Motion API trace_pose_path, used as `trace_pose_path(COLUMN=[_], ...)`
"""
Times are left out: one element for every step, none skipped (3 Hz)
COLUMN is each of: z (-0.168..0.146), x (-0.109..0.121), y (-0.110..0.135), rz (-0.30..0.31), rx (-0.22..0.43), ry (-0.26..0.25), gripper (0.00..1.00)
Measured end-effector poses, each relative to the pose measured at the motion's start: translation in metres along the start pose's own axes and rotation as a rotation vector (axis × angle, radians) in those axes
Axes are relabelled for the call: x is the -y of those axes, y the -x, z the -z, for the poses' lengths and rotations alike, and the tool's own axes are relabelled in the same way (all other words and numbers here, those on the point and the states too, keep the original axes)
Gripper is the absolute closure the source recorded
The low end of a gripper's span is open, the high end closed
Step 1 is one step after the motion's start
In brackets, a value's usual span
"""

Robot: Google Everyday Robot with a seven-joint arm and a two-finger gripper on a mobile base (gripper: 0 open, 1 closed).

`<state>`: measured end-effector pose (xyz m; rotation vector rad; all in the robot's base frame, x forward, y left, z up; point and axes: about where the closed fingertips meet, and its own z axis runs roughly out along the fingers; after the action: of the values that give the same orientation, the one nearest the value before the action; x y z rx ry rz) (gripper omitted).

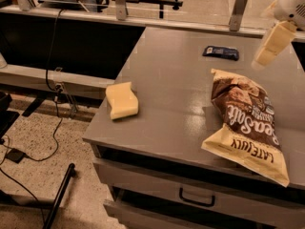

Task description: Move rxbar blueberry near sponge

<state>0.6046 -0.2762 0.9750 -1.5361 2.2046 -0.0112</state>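
The rxbar blueberry [220, 52] is a small dark navy wrapper lying flat at the far side of the grey table [171, 75]. The sponge [122, 99] is a pale yellow foam block near the table's front left edge, well apart from the bar. My gripper [268, 49] hangs in the air at the upper right. It is to the right of the bar and above table level, holding nothing that I can see.
A large brown and cream chip bag [248, 123] lies on the right half of the table, between the bar and the front edge. A drawer with a handle [196, 198] sits below the front edge. Cables [28, 151] lie on the floor at left.
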Motion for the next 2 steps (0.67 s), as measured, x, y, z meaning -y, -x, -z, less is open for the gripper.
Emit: trace_pose_path(z=[0.01, 0.012], x=[0.009, 0.022], y=[0.003, -0.006], rz=[0.012, -0.066], rx=[0.014, 0.085], ry=[-0.036, -0.081], gripper=[0.0, 0.0])
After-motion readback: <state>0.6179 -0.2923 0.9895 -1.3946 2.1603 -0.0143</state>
